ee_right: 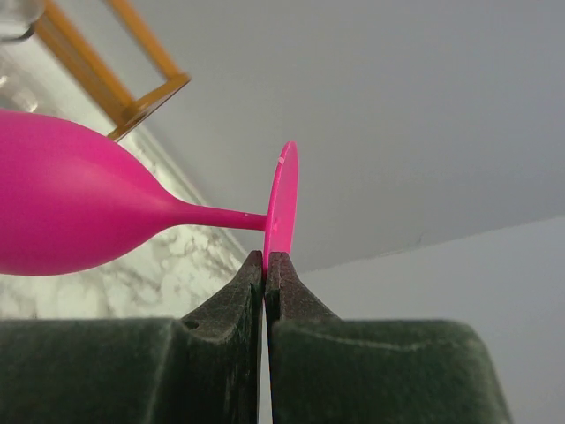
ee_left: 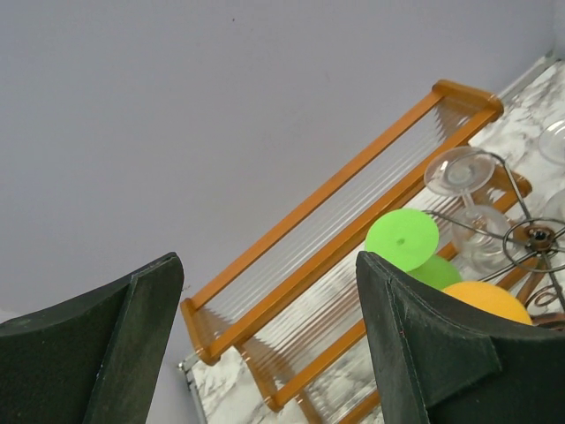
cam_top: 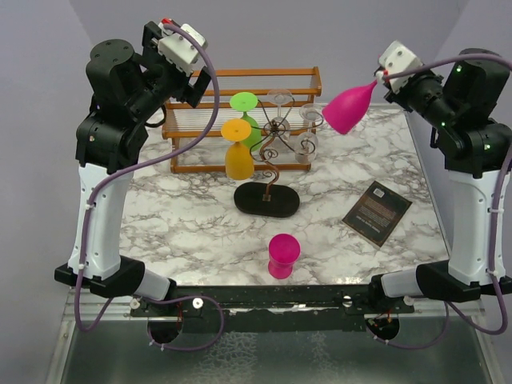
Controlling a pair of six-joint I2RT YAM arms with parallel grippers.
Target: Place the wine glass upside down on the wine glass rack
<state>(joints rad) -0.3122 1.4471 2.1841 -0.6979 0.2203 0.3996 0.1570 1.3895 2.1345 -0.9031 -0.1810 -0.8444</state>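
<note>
The left hand (ee_left: 267,265) hangs over the far left corner of the tabletop (cam_top: 176,216), its fingers wide apart and holding nothing; the wine glass rack (cam_top: 268,200) stands mid-tabletop just in front of the wooden shelf (cam_top: 240,76), with an orange glass (cam_top: 238,160) and a green glass (cam_top: 244,102) hung foot-up on it, and its thin wires are hard to trace among the clear glasses; the pink wine glass (cam_top: 348,108) is in the air over the far right corner, its long axis clearly tilted, bowl mouth slanting down toward the rack, foot toward the right hand (ee_right: 266,258), which is pinched tight on the foot's rim; the right wrist view cuts off the bowl's mouth.
</note>
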